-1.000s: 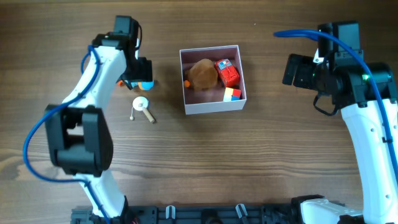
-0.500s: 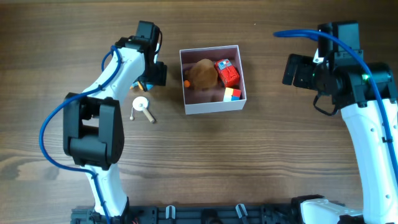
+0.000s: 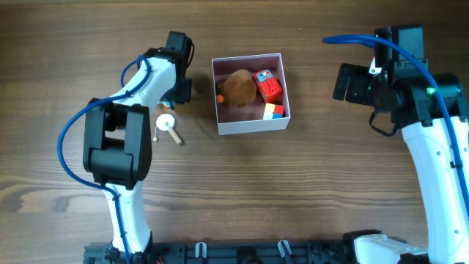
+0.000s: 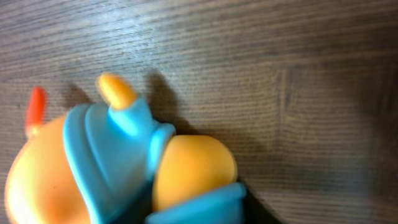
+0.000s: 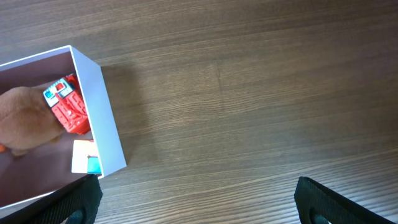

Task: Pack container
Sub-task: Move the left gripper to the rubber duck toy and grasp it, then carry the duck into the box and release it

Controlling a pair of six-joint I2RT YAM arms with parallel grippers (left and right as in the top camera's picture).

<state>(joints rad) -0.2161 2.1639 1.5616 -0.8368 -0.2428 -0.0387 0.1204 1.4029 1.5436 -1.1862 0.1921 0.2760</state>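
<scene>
Wood-grain tabletop [image 3: 293,191], and nearest the arm bases a small white-and-wood toy [image 3: 168,126] lies loose. Just beyond it the left gripper [image 3: 179,92] sits low over an orange-and-blue toy [image 4: 124,162] that fills the lower left of its wrist view; its fingers are out of sight, so whether it grips cannot be told. To the right of that gripper the container [image 3: 253,125] stands flat, holding a brown plush [image 3: 239,86], a red toy [image 3: 267,85] and a coloured block [image 3: 273,111]. It looks like thin card: light, easily crushed, apt to slide, best pinched over one wall at the rim, while the right gripper [image 5: 198,186] hangs well apart, fingers spread, empty.
</scene>
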